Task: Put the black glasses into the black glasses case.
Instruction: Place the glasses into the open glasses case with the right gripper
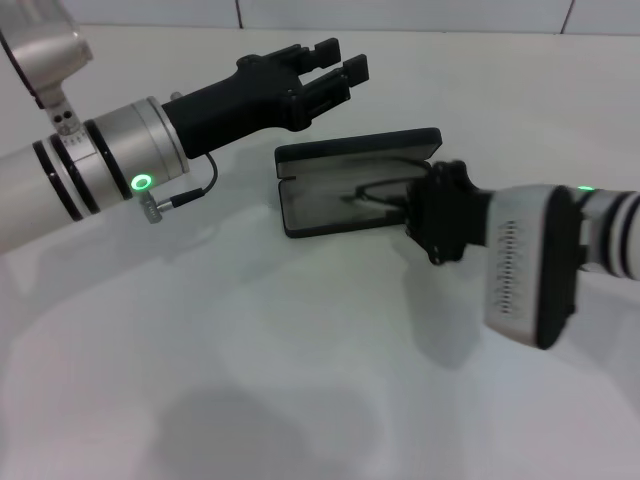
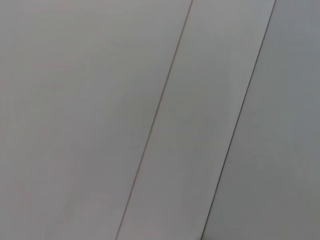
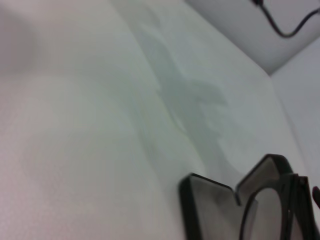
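The black glasses case (image 1: 350,185) lies open in the middle of the white table (image 1: 250,380), with its lid tipped up toward 12 o'clock. The right gripper (image 1: 400,205) reaches in from 3 o'clock and is right at the case's open tray. The black glasses (image 1: 375,195) are held low over the tray, just in front of that gripper. From the right wrist, the frame (image 3: 265,210) shows close up over the grey lining. The fingers are still pinching the glasses.

The left gripper (image 1: 335,70) hangs in the air at about 11 o'clock from the case, with its fingers a little apart and holding nothing.

To do this step well, I think the right hand should go down slow and keep the glasses flat. Both thin arms should be inside the walls before it lets go. Then it should pull straight back toward 3 o'clock so it does not drag the case or bump the lid
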Controlling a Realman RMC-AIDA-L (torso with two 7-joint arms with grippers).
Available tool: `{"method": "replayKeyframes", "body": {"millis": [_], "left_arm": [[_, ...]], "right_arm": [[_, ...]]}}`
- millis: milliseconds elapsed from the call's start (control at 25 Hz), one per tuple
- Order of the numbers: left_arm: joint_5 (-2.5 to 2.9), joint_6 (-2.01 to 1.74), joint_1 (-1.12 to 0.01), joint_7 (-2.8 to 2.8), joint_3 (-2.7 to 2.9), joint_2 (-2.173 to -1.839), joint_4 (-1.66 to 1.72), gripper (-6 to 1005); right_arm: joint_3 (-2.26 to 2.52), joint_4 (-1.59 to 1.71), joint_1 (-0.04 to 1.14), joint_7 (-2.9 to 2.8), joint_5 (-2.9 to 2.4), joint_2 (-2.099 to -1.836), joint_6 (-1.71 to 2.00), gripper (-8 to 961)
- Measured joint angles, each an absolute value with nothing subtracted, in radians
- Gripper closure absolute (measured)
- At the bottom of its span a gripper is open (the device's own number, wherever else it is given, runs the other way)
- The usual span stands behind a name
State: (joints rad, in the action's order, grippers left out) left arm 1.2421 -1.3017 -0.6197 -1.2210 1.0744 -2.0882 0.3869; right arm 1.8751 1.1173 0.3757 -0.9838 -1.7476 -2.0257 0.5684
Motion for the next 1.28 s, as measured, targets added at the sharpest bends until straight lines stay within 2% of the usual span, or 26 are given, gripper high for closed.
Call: {"method": "replayKeyframes", "body": {"millis": [120,200,240,760,1200,1280], "left_arm": [[1.242,-1.292,-0.626,-1.221,1.079,-2.088,0.387,516],[1.245,-1.284,-0.628,-1.221,1.080,-2.088,0.387,516],[1.246,-1.282,-0.629,-1.221,1.080,-2.087,0.387,516],[1.253,-1.279,-0.636,-1.221,1.085,-2.088,0.385,515],[1.253,-1.279,-0.635,-1.213,1.086,-2.091,0.366,515],[1.253,-1.279,-0.636,-1.203,1.086,-2.091,0.362,515]], "right_arm": [[1.986,1.104,0.400,-0.984,-1.749,-2.026,0.381,887],[1.986,1.104,0.400,-0.984,-1.749,-2.026,0.381,886],[2.073,1.083,0.434,-0.985,-1.738,-2.027,0.246,886],[2.134,0.990,0.509,-1.061,-1.722,-2.028,0.198,883],[2.200,0.981,0.516,-1.064,-1.722,-2.028,0.129,881],[2.218,0.981,0.515,-1.064,-1.722,-2.028,0.106,812]]}}
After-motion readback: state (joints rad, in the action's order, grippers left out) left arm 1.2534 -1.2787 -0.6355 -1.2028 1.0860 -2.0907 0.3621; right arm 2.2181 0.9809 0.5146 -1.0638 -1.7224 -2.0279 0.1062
